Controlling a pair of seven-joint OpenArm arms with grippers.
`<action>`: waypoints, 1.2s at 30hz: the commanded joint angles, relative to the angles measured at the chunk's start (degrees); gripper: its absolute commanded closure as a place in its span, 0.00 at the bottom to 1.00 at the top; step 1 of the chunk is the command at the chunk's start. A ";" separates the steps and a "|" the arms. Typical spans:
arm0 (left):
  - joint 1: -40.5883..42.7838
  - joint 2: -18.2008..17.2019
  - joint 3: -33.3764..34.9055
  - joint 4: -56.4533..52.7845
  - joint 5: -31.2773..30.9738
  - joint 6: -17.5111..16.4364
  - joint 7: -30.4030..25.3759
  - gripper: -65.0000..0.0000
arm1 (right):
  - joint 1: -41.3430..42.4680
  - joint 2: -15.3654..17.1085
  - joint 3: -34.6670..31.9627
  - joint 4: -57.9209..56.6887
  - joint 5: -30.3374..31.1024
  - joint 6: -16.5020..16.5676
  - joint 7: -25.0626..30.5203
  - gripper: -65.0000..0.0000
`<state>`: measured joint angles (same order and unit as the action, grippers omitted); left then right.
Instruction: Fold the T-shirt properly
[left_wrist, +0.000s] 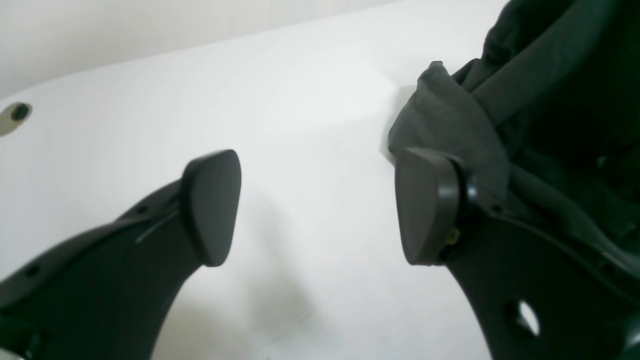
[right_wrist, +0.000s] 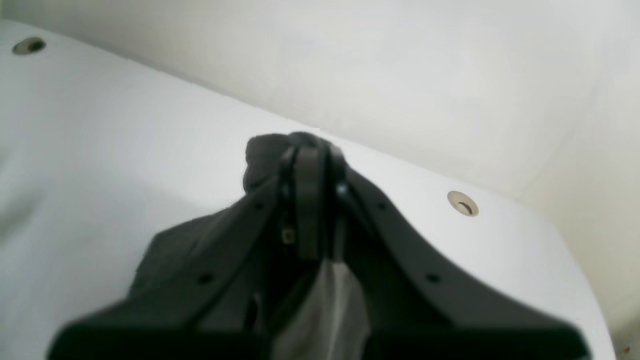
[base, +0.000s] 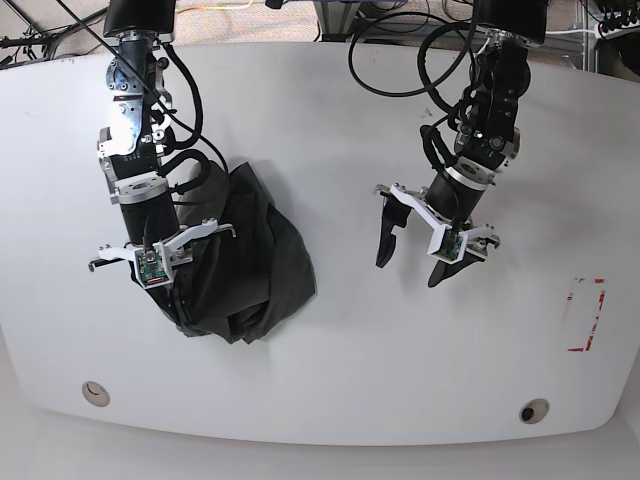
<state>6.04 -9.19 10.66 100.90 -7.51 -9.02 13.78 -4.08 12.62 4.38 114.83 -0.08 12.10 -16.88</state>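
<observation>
The T-shirt (base: 255, 265) is a dark charcoal bundle, bunched on the left half of the white table (base: 350, 380). My right gripper (right_wrist: 312, 200) is shut on it; a fold of grey cloth (right_wrist: 265, 160) pokes out past the fingertips and more hangs beneath them. In the base view that gripper (base: 172, 292) is at the bundle's left edge, its tips buried in fabric. My left gripper (left_wrist: 320, 205) hangs open over bare table with nothing between its pads. The shirt (left_wrist: 450, 120) shows just behind its right finger (left_wrist: 425, 205). In the base view this gripper (base: 408, 272) is apart from the shirt, to its right.
Two round holes (base: 95, 392) (base: 530, 411) sit near the table's front edge. A red tape outline (base: 585, 315) marks the right side. Cables and stands crowd the far edge behind both arms.
</observation>
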 joint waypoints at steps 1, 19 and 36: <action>-0.76 0.15 0.12 0.56 -0.28 -0.04 -1.24 0.30 | 1.06 -0.22 0.11 1.97 0.13 -0.17 2.42 1.00; -1.47 0.68 9.76 0.18 1.74 -0.82 -1.99 0.30 | 12.14 -0.62 -0.45 -0.94 1.90 0.11 1.81 0.98; -5.22 0.47 18.08 -7.02 -0.08 -0.51 -0.27 0.30 | 9.64 -0.29 3.74 -0.67 2.40 -0.12 2.14 0.99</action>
<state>2.11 -8.82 28.32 94.63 -6.50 -9.85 14.96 5.72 12.08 6.70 112.12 1.78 12.47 -17.61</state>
